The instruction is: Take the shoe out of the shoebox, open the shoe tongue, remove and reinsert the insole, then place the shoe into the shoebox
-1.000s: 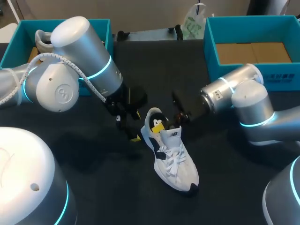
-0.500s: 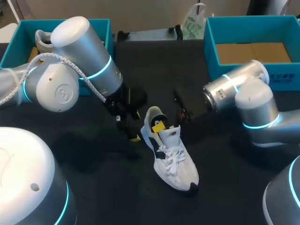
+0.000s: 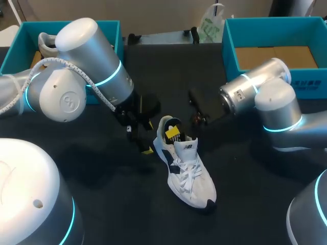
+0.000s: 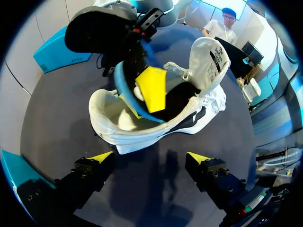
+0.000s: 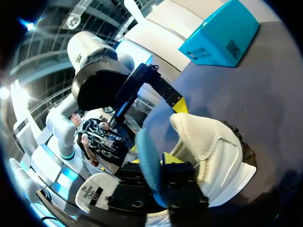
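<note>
A white shoe lies on the black table, toe toward the front, with its tongue folded up. My right gripper reaches into the shoe's opening from the right. It is shut on the edge of the blue insole, which curves up out of the shoe between its yellow tips. In the right wrist view the insole stands between the fingers, to the left of the white heel. My left gripper is open just behind the heel, apart from it, and holds nothing.
A teal shoebox at the back left holds another shoe. A second teal shoebox with a brown cardboard floor stands at the back right. A plastic bag lies at the table's far edge.
My right gripper let its jaws out and closed them again inside the shoe's opening, while its wrist drew slightly back and up. The left arm and the shoe have not moved.
</note>
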`<move>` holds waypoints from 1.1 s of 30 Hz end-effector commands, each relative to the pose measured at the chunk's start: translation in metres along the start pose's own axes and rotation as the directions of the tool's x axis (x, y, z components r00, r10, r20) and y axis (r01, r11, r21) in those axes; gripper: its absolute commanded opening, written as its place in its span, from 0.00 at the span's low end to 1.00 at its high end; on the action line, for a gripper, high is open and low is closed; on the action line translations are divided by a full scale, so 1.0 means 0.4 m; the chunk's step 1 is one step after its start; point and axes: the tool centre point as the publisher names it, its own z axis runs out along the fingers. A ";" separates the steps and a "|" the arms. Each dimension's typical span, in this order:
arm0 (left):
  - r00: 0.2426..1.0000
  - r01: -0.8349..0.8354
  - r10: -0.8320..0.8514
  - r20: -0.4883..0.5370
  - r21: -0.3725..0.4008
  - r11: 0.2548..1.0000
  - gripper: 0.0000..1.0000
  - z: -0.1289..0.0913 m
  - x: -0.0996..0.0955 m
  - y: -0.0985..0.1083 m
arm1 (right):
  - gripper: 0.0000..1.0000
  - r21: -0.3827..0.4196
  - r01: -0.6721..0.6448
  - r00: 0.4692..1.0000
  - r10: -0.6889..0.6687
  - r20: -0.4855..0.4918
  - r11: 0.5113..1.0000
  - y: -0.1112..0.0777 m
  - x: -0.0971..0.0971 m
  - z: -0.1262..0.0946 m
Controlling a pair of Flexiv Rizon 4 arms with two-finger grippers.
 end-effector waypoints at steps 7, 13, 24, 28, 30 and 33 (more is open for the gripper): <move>1.000 0.000 0.000 0.001 -0.002 1.000 1.00 0.002 0.000 0.000 | 0.00 0.001 -0.078 0.997 0.078 0.009 0.997 -0.043 -0.022 0.016; 1.000 0.000 0.000 0.001 -0.002 1.000 1.00 0.002 0.000 0.000 | 0.00 -0.018 -0.079 0.996 0.080 0.039 0.997 -0.057 0.008 0.014; 1.000 0.000 0.000 0.001 -0.002 1.000 1.00 0.002 0.000 0.000 | 0.50 0.002 -0.025 0.997 0.025 0.074 1.000 -0.025 0.040 0.004; 1.000 0.000 0.000 0.001 -0.002 1.000 1.00 0.002 0.000 0.000 | 0.52 0.009 -0.015 0.996 0.015 0.085 1.000 -0.018 0.043 0.001; 1.000 0.000 0.000 0.001 -0.002 1.000 1.00 0.002 0.000 0.000 | 0.52 0.011 -0.013 0.996 0.012 0.093 1.000 -0.016 0.044 -0.001; 1.000 0.000 0.000 0.001 -0.002 1.000 1.00 0.002 0.000 0.000 | 0.51 0.014 -0.007 0.995 0.006 0.104 1.000 -0.012 0.050 -0.008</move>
